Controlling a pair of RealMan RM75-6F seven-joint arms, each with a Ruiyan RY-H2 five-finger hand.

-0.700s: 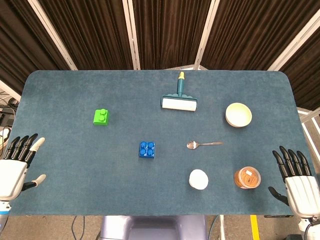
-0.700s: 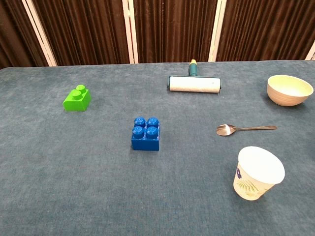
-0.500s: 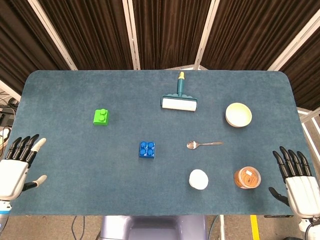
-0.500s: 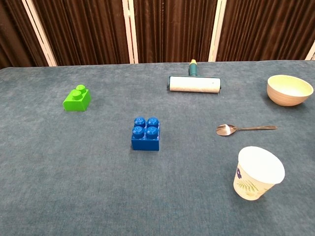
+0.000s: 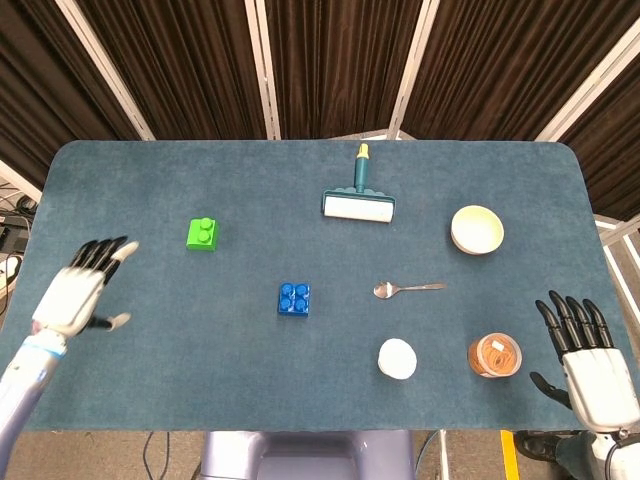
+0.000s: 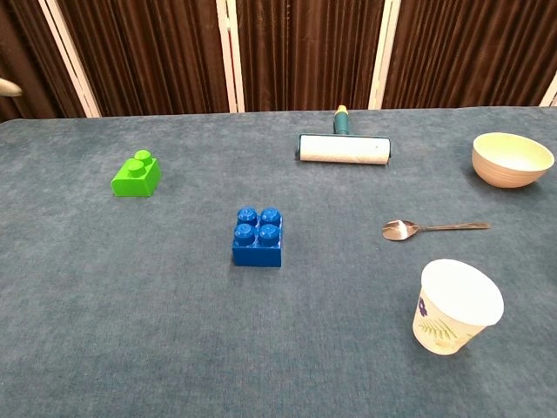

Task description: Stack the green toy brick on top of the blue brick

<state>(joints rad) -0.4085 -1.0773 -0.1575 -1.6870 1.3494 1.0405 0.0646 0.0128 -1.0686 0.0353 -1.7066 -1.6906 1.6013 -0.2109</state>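
The green toy brick (image 5: 203,234) (image 6: 137,175) lies on the left half of the blue table, studs up. The blue brick (image 5: 294,299) (image 6: 258,236) sits apart from it, nearer the table's middle and front. My left hand (image 5: 82,288) hovers over the table's left edge, open with fingers spread, some way left and in front of the green brick. A fingertip (image 6: 9,86) of it shows at the chest view's left border. My right hand (image 5: 585,355) stays open at the front right corner, holding nothing.
A lint roller (image 5: 358,203) lies at the back middle. A cream bowl (image 5: 477,229), a spoon (image 5: 408,289), a white paper cup (image 5: 397,359) and a jar with orange contents (image 5: 495,355) occupy the right half.
My left hand has come down and moved inward over the table's left edge, toward the green brick. My right hand shifted only slightly. The bricks have not moved.
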